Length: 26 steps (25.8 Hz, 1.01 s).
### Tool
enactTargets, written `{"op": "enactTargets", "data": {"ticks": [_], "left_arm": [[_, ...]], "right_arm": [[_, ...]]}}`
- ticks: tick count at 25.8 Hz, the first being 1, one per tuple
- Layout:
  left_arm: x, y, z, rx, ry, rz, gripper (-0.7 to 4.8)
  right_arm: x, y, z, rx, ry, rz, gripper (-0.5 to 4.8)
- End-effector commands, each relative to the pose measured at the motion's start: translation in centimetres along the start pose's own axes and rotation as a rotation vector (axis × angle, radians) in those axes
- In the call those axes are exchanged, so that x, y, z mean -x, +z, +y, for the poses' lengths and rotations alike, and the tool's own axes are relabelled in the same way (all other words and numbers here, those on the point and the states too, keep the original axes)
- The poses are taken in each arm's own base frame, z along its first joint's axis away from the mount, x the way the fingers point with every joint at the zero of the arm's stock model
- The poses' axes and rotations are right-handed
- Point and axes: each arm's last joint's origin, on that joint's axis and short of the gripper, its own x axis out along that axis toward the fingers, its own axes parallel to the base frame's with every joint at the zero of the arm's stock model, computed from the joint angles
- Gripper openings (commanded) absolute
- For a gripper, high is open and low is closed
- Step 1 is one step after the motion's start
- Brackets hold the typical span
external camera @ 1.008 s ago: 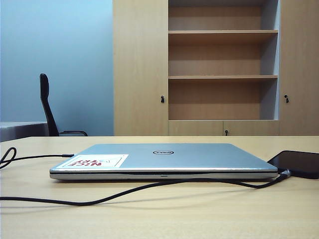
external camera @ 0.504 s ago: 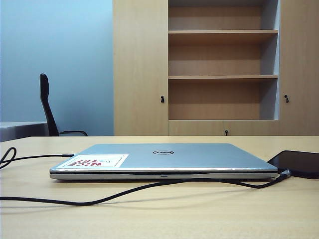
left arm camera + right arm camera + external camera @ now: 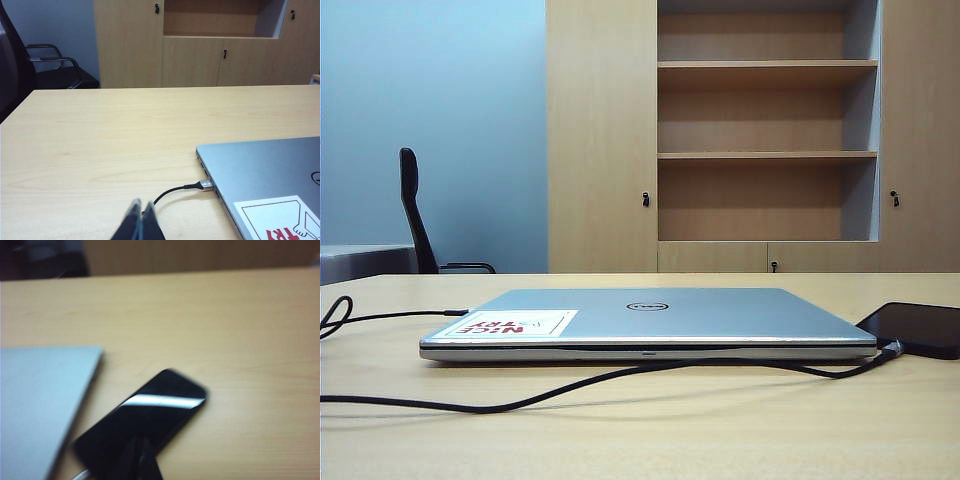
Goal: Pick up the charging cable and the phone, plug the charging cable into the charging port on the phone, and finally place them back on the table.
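Note:
The phone (image 3: 920, 328) lies flat on the table (image 3: 740, 440) at the right, beside the closed silver laptop. The black charging cable (image 3: 520, 400) snakes along the table in front of the laptop, and its silver plug (image 3: 891, 349) rests against the phone's near edge. In the right wrist view my right gripper (image 3: 140, 441) hovers shut over the phone (image 3: 155, 410), holding nothing. My left gripper (image 3: 142, 205) is shut and empty above the table, near the cable (image 3: 172, 192) whose other plug (image 3: 206, 185) sits in the laptop's side. Neither gripper shows in the exterior view.
The closed silver laptop (image 3: 650, 322) with a red-and-white sticker fills the middle of the table. A wooden shelf cabinet (image 3: 765, 135) stands behind, with a black chair (image 3: 415, 210) at the left. Bare tabletop (image 3: 100, 135) spreads beyond the left gripper.

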Motion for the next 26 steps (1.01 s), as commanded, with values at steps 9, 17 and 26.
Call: {"op": "enactTargets", "data": {"ticks": [9,17,26], "left_arm": [[0.0,0.1,0.0,-0.008,-0.001,-0.012,-0.06],[0.0,0.1,0.0,-0.008,-0.001,-0.012,-0.06],[0.0,0.1,0.0,-0.008,-0.001,-0.012,-0.06]], "right_arm": [[1.0,-2.1,-1.0,-0.024,-0.131,-0.226,-0.05],[1.2,-1.7,-1.2,-0.016,-0.073,-0.271,-0.05],[1.2,-1.7,-1.2,-0.016,-0.073,-0.272,-0.05]]}}
